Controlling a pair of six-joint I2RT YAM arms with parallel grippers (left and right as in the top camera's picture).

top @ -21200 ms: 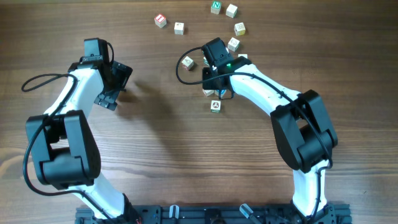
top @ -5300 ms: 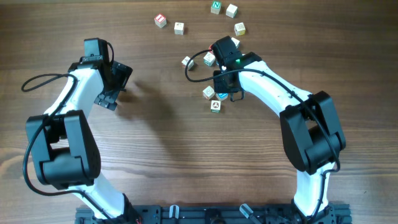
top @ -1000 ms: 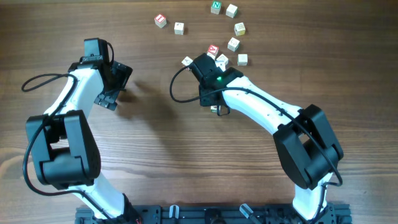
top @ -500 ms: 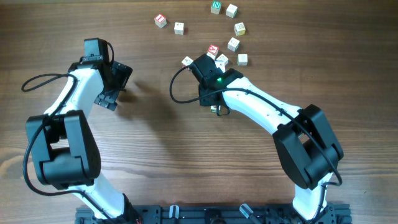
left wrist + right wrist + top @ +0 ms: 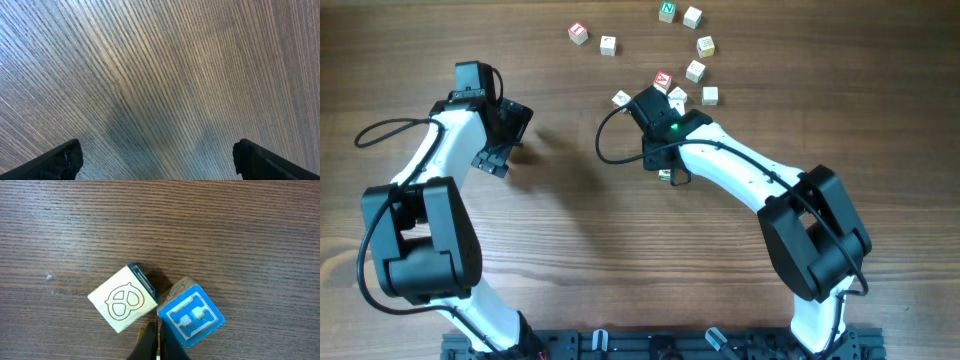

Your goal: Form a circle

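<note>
Wooden cubes lie scattered on the far part of the counter in a loose, open arc. No closed ring exists. Three more sit under the right wrist, apart from the arc: one partly hidden by the fingers, plus a pretzel cube and a blue cube, touching at one corner.

The right end effector has its fingers pressed together and holds nothing. Its tip sits at the notch where these two cubes meet.

Judged step: nudging stray cubes with the closed tip toward the ring line, with most of the ring not yet formed.

The next move calls for a slow, low push that carries one cube toward a gap in the arc. Pressure into the notch is likely to split the pair sideways, so contact on one flat face is preferable.

The left end effector is spread wide and empty over bare counter, well apart from all cubes.
</note>
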